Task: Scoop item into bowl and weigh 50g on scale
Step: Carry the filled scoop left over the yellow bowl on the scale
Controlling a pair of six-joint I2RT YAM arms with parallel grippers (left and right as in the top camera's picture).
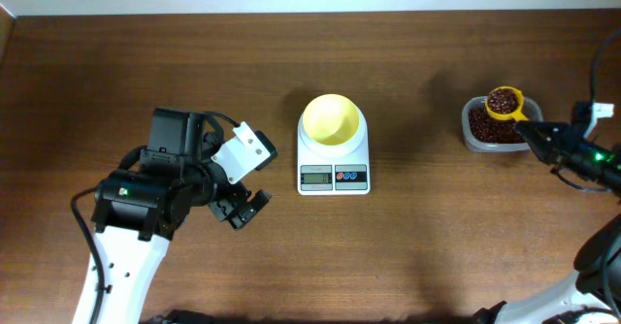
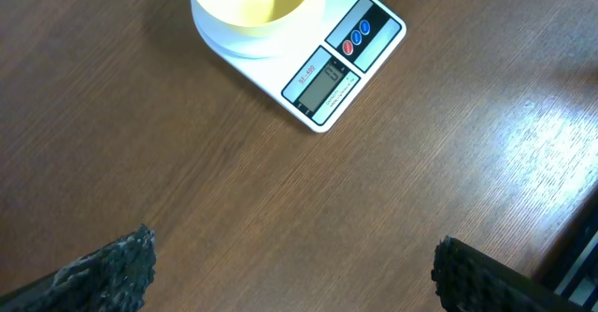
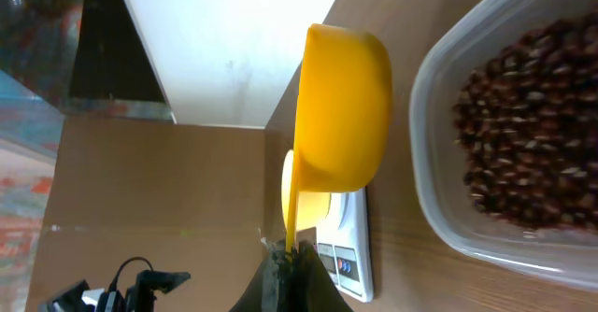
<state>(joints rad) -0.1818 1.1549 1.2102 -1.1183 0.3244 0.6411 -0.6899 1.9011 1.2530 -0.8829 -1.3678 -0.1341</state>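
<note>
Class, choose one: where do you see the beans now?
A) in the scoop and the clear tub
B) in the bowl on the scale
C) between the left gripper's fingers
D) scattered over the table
A: beans fill the scoop and lie in the tub, while the bowl on the scale is empty.

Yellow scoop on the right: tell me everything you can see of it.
The scoop is small, yellow and glossy, plastic by its look: a round cup with a thin flat handle. The cup is roughly level and heaped with dark red-brown beans. The right gripper is shut on the handle's end; nothing else visibly touches it. From above it overlaps the far rim of the clear tub; the wrist view suggests it is raised.
</note>
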